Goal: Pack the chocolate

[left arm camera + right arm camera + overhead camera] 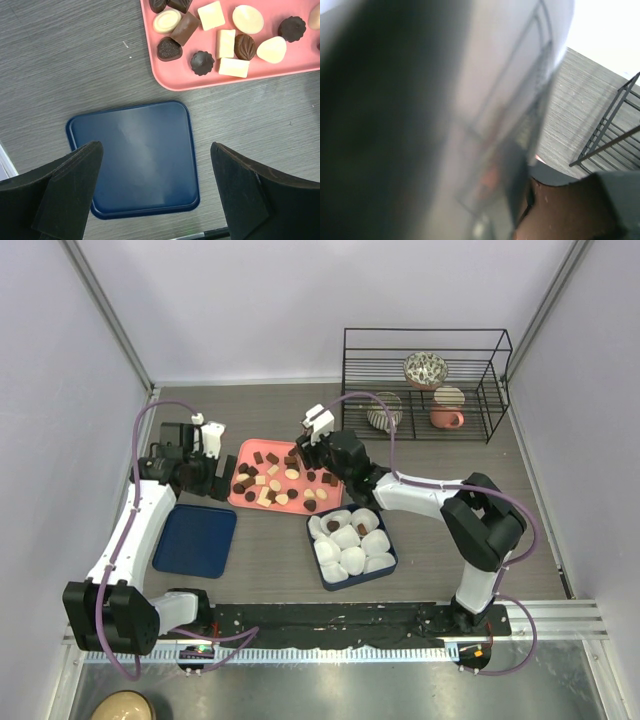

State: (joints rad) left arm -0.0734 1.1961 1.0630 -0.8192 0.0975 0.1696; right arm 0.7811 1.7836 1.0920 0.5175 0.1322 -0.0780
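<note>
The chocolate pieces [272, 483], dark, mid-brown and cream, lie scattered on a pink tray [247, 448]; several also show in the left wrist view [202, 62] on the tray's corner [180, 85]. Two brown pieces [333, 525] sit in white paper cups in a dark blue box [388, 540]. My left gripper [214, 483] is open and empty, its fingers [70, 190] spread above a flat blue tray [145, 150]. My right gripper [303, 452] hovers over the pink tray's right end. Its wrist view is blurred, with the gripper [535, 200] part open and empty.
The flat blue tray [195, 540] lies left of the box, below the pink tray. A black wire rack [345, 360] at the back right holds bowls and a pink mug [447, 418]. Grey walls close in on both sides.
</note>
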